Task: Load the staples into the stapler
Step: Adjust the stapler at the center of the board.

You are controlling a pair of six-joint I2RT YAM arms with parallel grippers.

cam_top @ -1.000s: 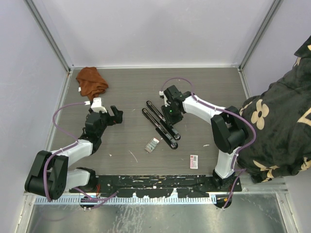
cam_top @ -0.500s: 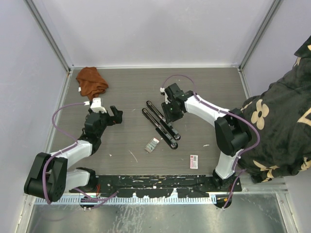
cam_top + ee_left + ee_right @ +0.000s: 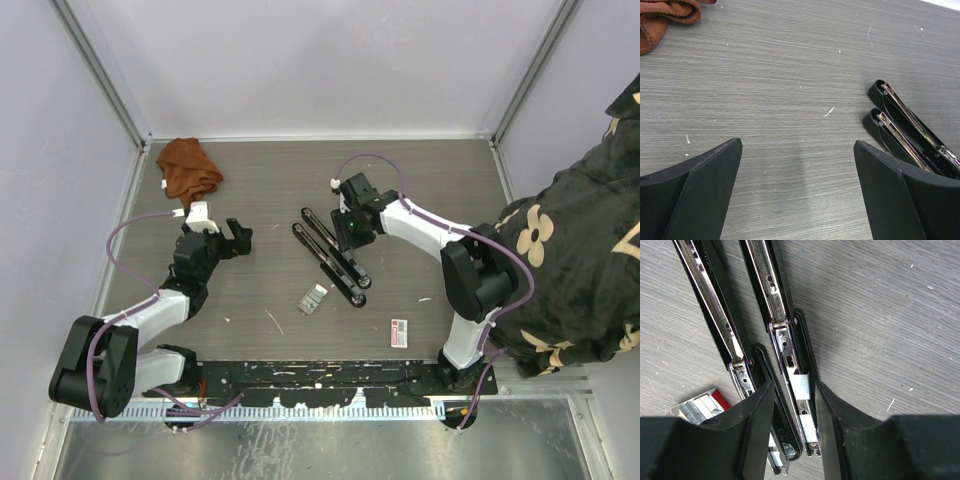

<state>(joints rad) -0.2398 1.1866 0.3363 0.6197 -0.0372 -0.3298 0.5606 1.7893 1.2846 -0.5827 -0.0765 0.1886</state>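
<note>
Two black staplers (image 3: 330, 255) lie opened flat side by side mid-table, metal channels up. My right gripper (image 3: 351, 233) hovers low over their middle. In the right wrist view it (image 3: 795, 388) stands open, its fingers (image 3: 759, 420) straddling the right-hand stapler (image 3: 790, 342). A short silvery strip of staples (image 3: 801, 387) lies in that stapler's channel between the fingers, touched by neither. The small tray of staples (image 3: 313, 298) sits near the staplers' near ends, a red edge beside it (image 3: 701, 407). My left gripper (image 3: 238, 238) rests wide open and empty (image 3: 797, 155), left of the staplers (image 3: 910, 131).
A red-and-white staple box (image 3: 398, 333) lies near the front right. A brown cloth (image 3: 188, 167) is bunched at the back left, its edge in the left wrist view (image 3: 662, 17). A dark floral cloth hangs at the right edge.
The right gripper's jaws have widened a little and the wrist has shifted slightly over the staplers. The left arm has not moved.
</note>
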